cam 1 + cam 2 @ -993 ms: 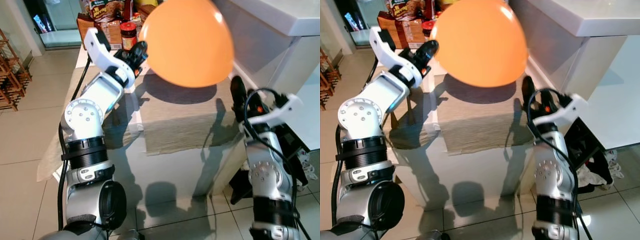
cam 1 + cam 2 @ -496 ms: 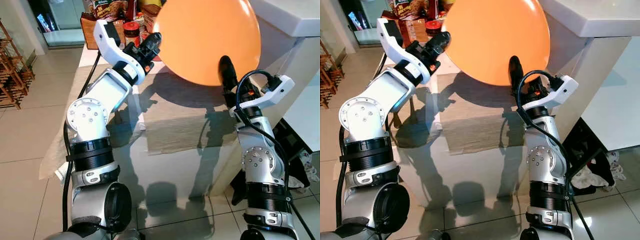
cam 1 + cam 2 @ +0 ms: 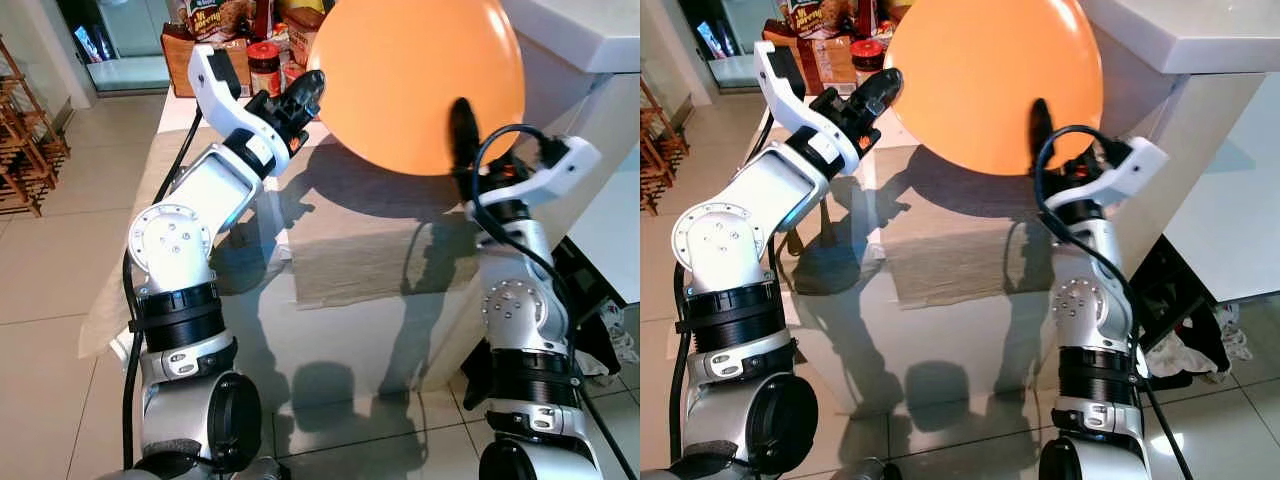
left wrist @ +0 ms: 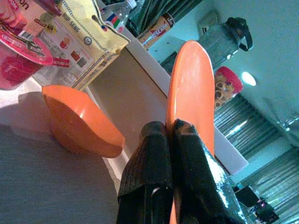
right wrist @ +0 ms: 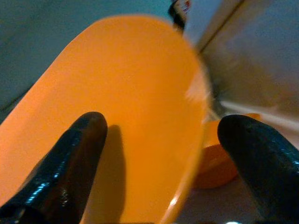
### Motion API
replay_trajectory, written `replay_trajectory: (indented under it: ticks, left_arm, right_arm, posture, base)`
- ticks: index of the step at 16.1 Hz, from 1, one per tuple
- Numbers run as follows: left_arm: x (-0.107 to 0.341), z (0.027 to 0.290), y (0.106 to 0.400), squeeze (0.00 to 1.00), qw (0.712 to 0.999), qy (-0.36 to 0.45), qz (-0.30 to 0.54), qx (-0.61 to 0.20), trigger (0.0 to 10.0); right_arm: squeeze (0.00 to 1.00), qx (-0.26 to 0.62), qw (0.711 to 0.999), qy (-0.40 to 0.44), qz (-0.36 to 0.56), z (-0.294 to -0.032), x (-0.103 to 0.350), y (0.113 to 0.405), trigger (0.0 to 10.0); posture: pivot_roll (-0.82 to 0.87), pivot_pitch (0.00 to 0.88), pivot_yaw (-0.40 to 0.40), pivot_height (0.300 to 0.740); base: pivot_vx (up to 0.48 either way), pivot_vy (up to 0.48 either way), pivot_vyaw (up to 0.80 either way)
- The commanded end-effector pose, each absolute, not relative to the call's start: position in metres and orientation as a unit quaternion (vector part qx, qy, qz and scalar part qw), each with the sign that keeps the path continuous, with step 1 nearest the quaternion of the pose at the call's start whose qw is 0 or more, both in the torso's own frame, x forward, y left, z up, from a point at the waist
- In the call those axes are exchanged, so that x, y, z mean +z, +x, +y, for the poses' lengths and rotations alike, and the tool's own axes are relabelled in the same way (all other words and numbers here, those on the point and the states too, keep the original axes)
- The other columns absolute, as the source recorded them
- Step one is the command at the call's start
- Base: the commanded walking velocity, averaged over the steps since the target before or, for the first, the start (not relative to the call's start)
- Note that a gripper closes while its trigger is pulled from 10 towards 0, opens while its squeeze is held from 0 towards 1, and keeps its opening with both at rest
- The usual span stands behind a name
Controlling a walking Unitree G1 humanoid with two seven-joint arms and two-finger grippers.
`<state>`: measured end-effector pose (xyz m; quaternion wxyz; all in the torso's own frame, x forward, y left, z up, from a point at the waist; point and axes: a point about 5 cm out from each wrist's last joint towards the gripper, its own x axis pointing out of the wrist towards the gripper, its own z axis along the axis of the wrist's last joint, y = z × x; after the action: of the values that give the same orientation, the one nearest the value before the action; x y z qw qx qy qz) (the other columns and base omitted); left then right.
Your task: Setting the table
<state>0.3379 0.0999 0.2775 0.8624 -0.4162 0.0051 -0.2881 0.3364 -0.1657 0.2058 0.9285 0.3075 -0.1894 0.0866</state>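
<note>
A large orange plate [image 3: 420,80] is held on edge above the table, its face toward me. My left gripper [image 3: 308,88] is shut on the plate's left rim; the left wrist view shows both fingers [image 4: 159,154] pinching the thin orange rim [image 4: 191,93]. My right gripper [image 3: 462,125] stands open at the plate's lower right. In the right wrist view one finger [image 5: 74,163] lies against the plate's face [image 5: 131,93] and the other [image 5: 261,158] stands past its rim. A grey placemat [image 3: 370,240] lies on the table under the plate.
An orange bowl [image 4: 79,123] sits on the table beyond the placemat. A red-lidded jar [image 3: 263,62] and snack bags [image 3: 215,20] crowd the table's far end. A white counter [image 3: 590,40] rises close on the right. A wooden rack [image 3: 25,150] stands on the left floor.
The plate has swung up and to the right in my left gripper. My right gripper has risen from the table's edge to the plate's lower right rim.
</note>
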Motion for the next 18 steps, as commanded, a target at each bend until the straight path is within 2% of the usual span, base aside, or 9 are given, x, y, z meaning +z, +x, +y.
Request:
replay_trajectory:
  ticks: [1, 8, 11, 13, 18]
  left_arm:
    - [0.287, 0.094, 0.332, 0.0, 0.855, -0.411, -0.005, -0.316, 0.0]
    - [0.284, 0.095, 0.332, 0.0, 0.858, -0.409, -0.002, -0.312, 0.0]
    - [0.283, 0.095, 0.332, 0.0, 0.857, -0.412, 0.0, -0.309, 0.0]
    - [0.283, 0.095, 0.332, 0.0, 0.858, -0.412, 0.001, -0.308, 0.0]
    - [0.268, 0.096, 0.337, 0.0, 0.879, -0.38, 0.017, -0.288, 0.0]
  right_arm:
    - [0.0, 0.062, 0.934, 0.3, -0.185, -0.17, 0.202, 0.337, 0.0]
    - [0.0, 0.052, 0.939, 0.299, -0.162, -0.164, 0.186, 0.333, 0.0]
    - [0.0, 0.054, 0.921, 0.353, -0.155, -0.162, 0.184, 0.333, 0.0]
    - [0.0, 0.063, 0.924, 0.343, -0.155, -0.16, 0.184, 0.332, 0.0]
    - [0.0, 0.059, 0.933, 0.326, -0.14, -0.161, 0.175, 0.325, 0.0]
  posture:
    - [0.05, 0.0, 0.032, 0.74]
    - [0.05, 0.0, 0.032, 0.74]
    - [0.05, 0.0, 0.032, 0.74]
    - [0.05, 0.0, 0.031, 0.74]
    - [0.04, 0.0, 0.033, 0.74]
  base:
    - [0.0, 0.0, 0.0]
    - [0.0, 0.0, 0.0]
    - [0.0, 0.0, 0.0]
    - [0.0, 0.0, 0.0]
    - [0.0, 0.0, 0.0]
